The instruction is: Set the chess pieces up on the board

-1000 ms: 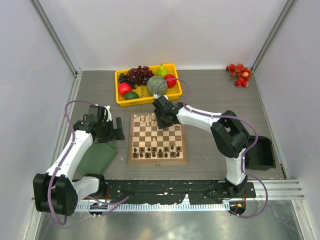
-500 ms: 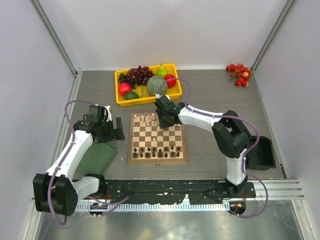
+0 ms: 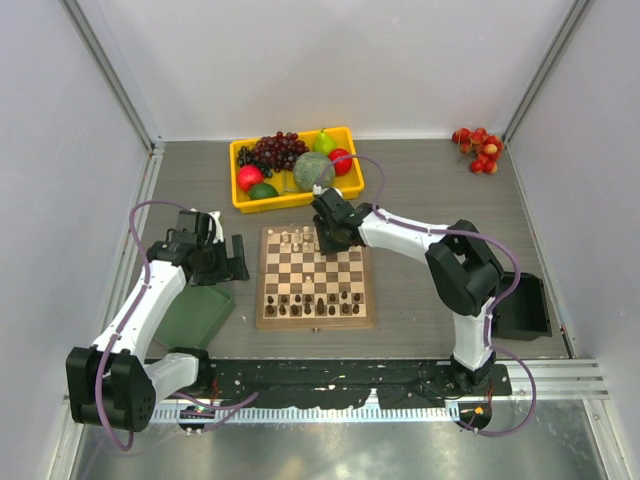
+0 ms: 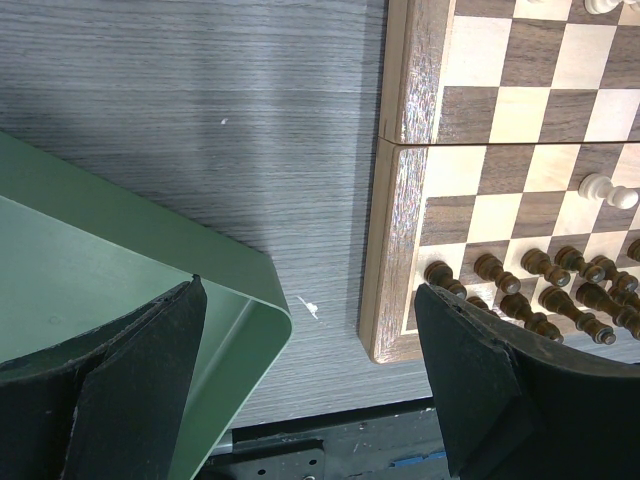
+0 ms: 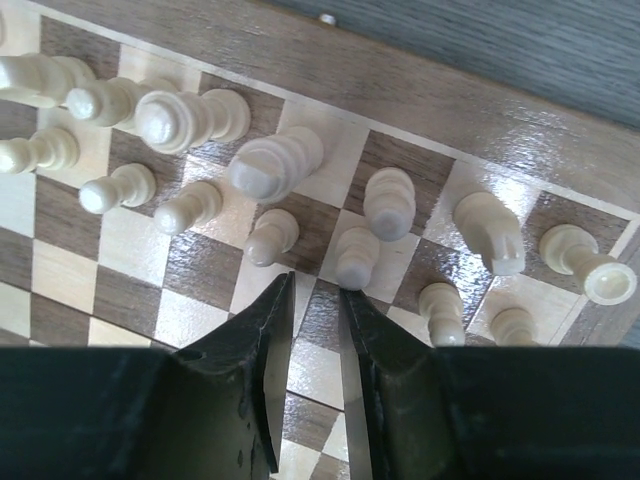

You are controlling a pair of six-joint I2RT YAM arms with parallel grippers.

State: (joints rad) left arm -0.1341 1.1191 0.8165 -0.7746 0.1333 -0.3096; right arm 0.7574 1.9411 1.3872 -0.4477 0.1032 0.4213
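The board point(image 3: 316, 322) lies in the middle of the table. Cream chess pieces point(image 3: 296, 238) stand in its far rows and dark ones point(image 3: 315, 303) in its near rows. My right gripper point(image 3: 322, 238) hovers over the far rows. In the right wrist view it point(image 5: 316, 292) is open by a narrow gap and empty, its tips just short of two cream pawns point(image 5: 357, 257). My left gripper point(image 3: 238, 258) is wide open and empty left of the board. In the left wrist view it point(image 4: 310, 290) spans the green tray's corner point(image 4: 250, 290) and the board's rim point(image 4: 385, 250).
A yellow tray point(image 3: 240, 203) of fruit stands behind the board. The green flat tray point(image 3: 195, 315) lies at the near left. A red berry cluster point(image 3: 478, 148) is at the far right, and a black box point(image 3: 525, 305) at the right edge.
My right gripper has shifted slightly toward the board's far edge. The left arm has not moved.
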